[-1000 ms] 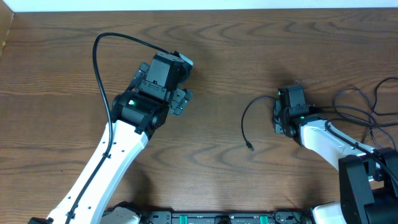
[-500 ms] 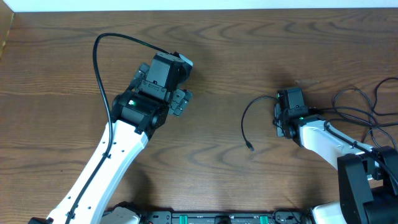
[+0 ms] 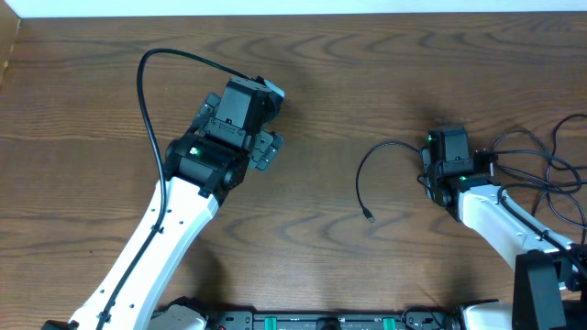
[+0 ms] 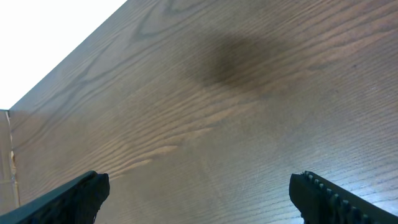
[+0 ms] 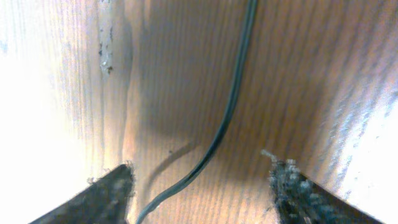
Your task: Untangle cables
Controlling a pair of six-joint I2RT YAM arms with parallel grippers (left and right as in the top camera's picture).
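Observation:
A thin black cable [image 3: 359,174] arcs across the table from my right gripper [image 3: 446,158] to a small plug end [image 3: 370,218]. More thin black cables [image 3: 532,163] lie looped together at the right edge. In the right wrist view this cable [image 5: 230,112] runs down between the fingers of my right gripper [image 5: 202,186], which stands open with neither finger touching it. My left gripper [image 3: 278,117] hangs wide open over bare wood at centre left, far from the cables. In its own view the left gripper [image 4: 199,199] has nothing between its fingers.
The left arm's own thick black cord [image 3: 142,82] loops above the table at the left. The table's far edge [image 3: 293,13] meets a white wall. The arm bases [image 3: 312,321] sit at the near edge.
My right gripper has opened, let go of the thin black cable and shifted a little to the right. The left arm has not moved.

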